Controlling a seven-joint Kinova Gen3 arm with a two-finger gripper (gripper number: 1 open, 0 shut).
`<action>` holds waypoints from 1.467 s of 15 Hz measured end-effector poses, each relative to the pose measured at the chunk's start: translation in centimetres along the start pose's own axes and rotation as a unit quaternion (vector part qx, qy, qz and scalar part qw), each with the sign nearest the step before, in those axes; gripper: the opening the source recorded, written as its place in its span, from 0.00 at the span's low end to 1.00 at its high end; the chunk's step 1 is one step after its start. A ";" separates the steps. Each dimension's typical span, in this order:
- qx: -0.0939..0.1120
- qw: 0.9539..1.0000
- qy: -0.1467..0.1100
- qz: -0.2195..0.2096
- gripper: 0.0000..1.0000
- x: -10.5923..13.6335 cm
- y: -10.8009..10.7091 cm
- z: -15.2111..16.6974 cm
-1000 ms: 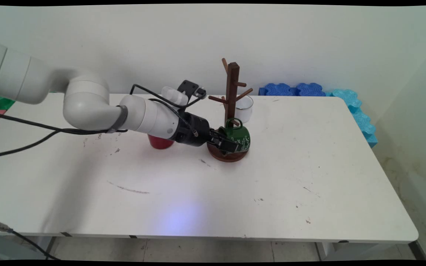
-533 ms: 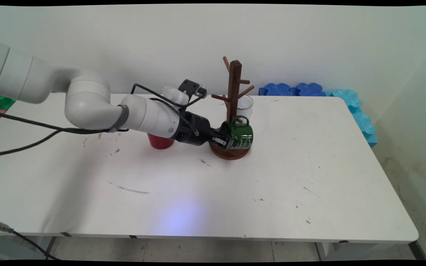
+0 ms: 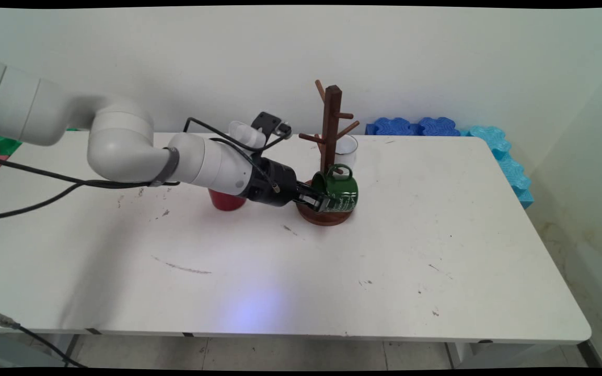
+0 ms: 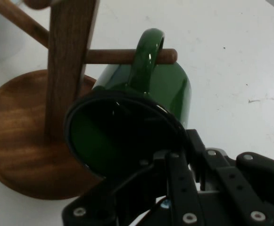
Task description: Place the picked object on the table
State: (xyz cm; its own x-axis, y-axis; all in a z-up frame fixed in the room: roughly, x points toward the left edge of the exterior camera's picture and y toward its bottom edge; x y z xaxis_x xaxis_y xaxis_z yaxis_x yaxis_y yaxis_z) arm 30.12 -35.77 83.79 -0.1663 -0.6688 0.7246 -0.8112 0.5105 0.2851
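Tool: the tool (image 3: 323, 202) (image 4: 174, 155) grips the green mug (image 3: 338, 190) (image 4: 141, 113) by its rim, one finger inside, one outside
Mug: tilted on its side, handle looped over a low peg of the wooden mug tree (image 3: 328, 136) (image 4: 68, 70), above the tree's round base, toward the desk's (image 3: 437, 235) far edge
Nearby: red cup (image 3: 222, 201) behind the arm; glass cup (image 3: 347, 151) beyond the tree
Change: mug and tool have hardly moved in the last half second; a second ago the mug sat lower

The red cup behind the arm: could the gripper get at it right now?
Probably not as things stand. The gripper is shut on the green mug, whose handle is hooked over a peg of the wooden mug tree. The red cup sits half hidden behind the forearm.
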 end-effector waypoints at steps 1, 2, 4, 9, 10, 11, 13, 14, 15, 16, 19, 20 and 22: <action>-0.001 1.000 -0.001 0.001 0.00 0.0 0.1 -0.1; -0.002 1.000 -0.001 0.002 0.00 0.0 0.2 -0.1; -0.005 1.000 -0.003 0.005 0.00 0.0 0.5 -0.3; -0.014 1.000 -0.007 0.012 0.00 0.2 1.4 -0.8; -0.016 1.000 -0.008 0.014 0.00 0.2 1.6 -0.9; -0.018 1.000 -0.009 0.016 0.00 0.2 1.7 -1.1; -0.020 0.999 -0.012 0.021 0.00 0.2 2.0 -1.5; -0.021 0.999 -0.014 0.025 0.00 0.2 2.1 -1.7; -0.021 0.999 -0.015 0.027 0.00 0.2 2.2 -1.8; -0.020 0.999 -0.018 0.032 0.00 0.2 2.3 -2.1; -0.016 0.998 -0.026 0.048 0.00 0.1 2.4 -3.2; -0.014 0.998 -0.030 0.054 0.00 0.1 2.4 -3.6; -0.009 0.997 -0.037 0.066 0.00 0.0 2.4 -4.5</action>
State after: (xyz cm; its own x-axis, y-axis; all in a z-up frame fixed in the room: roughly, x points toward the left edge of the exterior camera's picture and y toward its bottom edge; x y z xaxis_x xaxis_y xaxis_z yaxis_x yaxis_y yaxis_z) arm 30.68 -32.14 87.27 -0.3115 -0.6333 0.7085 -0.7696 0.6054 0.2028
